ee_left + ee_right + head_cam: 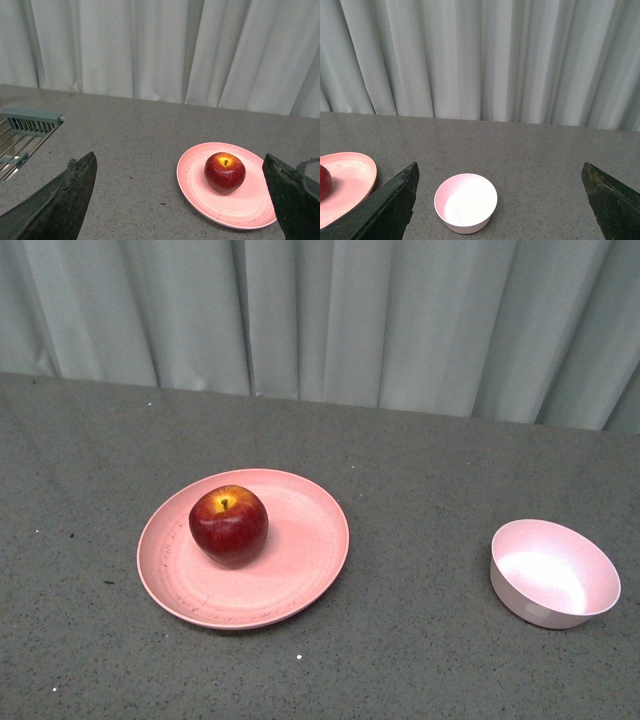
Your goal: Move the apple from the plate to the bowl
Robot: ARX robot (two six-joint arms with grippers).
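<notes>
A glossy dark red apple (229, 524) with a yellow patch round its stem sits on the left half of a wide salmon-pink plate (300, 570). A small deep pale pink bowl (553, 573) stands empty to the right, apart from the plate. Neither arm shows in the front view. In the left wrist view my left gripper (182, 175) is open, well short of the apple (224, 172) and plate (195, 182). In the right wrist view my right gripper (500, 175) is open, well short of the bowl (466, 202); the plate's edge (355, 172) and a sliver of apple (324, 182) show.
The grey speckled table (420, 470) runs back to a pale curtain (330, 310). A metal rack with a grey-green frame (27, 125) shows at the table's side in the left wrist view.
</notes>
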